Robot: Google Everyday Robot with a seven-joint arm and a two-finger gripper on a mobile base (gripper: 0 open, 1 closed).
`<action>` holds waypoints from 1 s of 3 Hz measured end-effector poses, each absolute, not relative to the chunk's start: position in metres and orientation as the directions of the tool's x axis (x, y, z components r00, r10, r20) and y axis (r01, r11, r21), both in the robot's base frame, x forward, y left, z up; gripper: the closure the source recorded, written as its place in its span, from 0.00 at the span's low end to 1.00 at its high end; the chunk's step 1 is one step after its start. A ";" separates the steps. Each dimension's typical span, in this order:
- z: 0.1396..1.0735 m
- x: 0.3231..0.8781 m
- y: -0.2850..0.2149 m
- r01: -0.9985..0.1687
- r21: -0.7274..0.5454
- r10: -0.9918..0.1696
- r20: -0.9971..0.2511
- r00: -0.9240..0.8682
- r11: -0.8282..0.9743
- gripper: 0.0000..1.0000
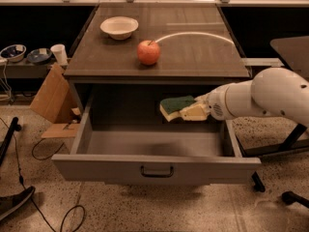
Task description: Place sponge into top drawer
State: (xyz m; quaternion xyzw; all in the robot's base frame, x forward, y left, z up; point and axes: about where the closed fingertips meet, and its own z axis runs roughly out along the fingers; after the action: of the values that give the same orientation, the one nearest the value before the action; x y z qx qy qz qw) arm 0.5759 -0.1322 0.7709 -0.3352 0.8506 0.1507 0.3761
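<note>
The sponge (175, 107), dark green on top and yellow below, hangs in the air over the inside of the open top drawer (155, 166), right of its middle. My gripper (188, 112) reaches in from the right on a white arm (260, 98) and is shut on the sponge's right end. The drawer is pulled far out of the grey cabinet, with a small dark handle (156, 171) at the centre of its front panel. Its floor under the sponge is bare.
A red apple (148, 52) and a white bowl (119, 27) stand on the cabinet top (193, 52). A cardboard piece (52, 96) leans at the left, with cables on the floor. A dark chair base (289, 144) stands at the right.
</note>
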 end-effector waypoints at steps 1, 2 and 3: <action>0.766 0.586 -0.121 -0.630 0.004 -0.422 -0.739 -0.525 0.777 1.00; 0.754 0.608 -0.116 -0.545 -0.007 -0.377 -0.731 -0.569 0.838 1.00; 0.746 0.622 -0.116 -0.469 0.011 -0.318 -0.721 -0.616 0.883 1.00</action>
State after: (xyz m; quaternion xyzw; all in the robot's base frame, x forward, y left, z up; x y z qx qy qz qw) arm 0.6223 -0.1160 0.7464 -0.2203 0.8933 0.0998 0.3787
